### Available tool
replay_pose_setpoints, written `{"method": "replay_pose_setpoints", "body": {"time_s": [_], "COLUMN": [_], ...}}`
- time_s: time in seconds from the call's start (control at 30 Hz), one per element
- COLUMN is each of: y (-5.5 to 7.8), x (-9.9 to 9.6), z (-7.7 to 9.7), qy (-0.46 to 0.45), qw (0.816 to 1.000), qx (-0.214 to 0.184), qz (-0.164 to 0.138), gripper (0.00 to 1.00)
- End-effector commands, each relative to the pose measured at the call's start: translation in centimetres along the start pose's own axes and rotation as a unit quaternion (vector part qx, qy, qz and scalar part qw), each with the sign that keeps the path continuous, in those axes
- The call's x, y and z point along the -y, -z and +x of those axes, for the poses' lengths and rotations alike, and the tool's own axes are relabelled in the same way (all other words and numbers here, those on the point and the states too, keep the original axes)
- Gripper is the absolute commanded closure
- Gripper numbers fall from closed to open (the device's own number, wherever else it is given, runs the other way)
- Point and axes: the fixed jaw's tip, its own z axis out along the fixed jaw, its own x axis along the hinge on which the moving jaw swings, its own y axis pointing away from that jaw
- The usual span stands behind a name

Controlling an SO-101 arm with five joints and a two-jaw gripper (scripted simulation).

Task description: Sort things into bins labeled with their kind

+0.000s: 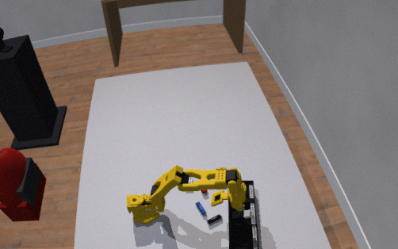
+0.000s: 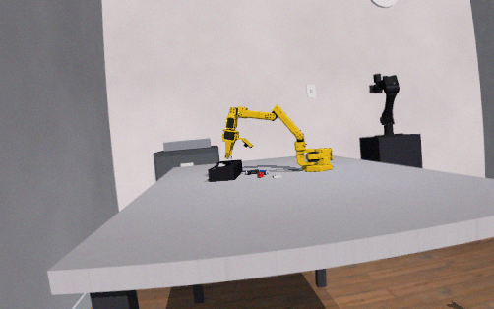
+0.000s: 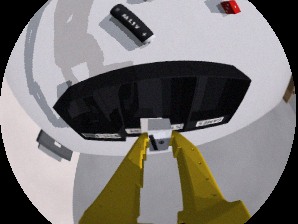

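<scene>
My gripper (image 1: 238,208) (image 2: 228,156) (image 3: 160,135) is shut on a small light grey block and holds it above the black bins (image 1: 259,222) (image 2: 222,174) (image 3: 165,68), in front of the middle label in the wrist view. The bin labels are too small to read. A white thing (image 1: 246,214) (image 2: 221,164) shows in the middle bin. A black battery (image 1: 214,219) (image 3: 131,23), a blue battery (image 1: 200,208) and a red die (image 1: 204,191) (image 2: 261,174) (image 3: 230,7) lie on the table. A small white thing (image 1: 190,180) (image 2: 277,176) lies partly behind the arm in the top view.
The yellow arm's base (image 1: 144,208) (image 2: 318,160) stands across the loose things from the bins. Its forearm (image 1: 204,179) passes over the white thing and near the red die. The bins stand near the right edge of the table (image 1: 178,111) (image 2: 295,212).
</scene>
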Motion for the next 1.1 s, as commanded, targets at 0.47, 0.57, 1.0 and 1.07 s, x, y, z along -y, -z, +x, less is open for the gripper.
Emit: {"method": "replay_pose_setpoints", "body": {"time_s": [0.47, 0.57, 1.0, 1.07], "y": [1.79, 1.79, 1.79, 1.79], "x": [-0.85, -0.85, -0.85, -0.85], "z": [1.31, 1.31, 1.31, 1.31], "qy": [-0.002, -0.002, -0.002, -0.002], "qw": [0.999, 0.999, 0.999, 0.999], "qx": [-0.048, -0.048, -0.048, -0.048], "qz": [-0.003, -0.003, -0.003, -0.003], "gripper": [1.0, 1.0, 1.0, 1.0]}}
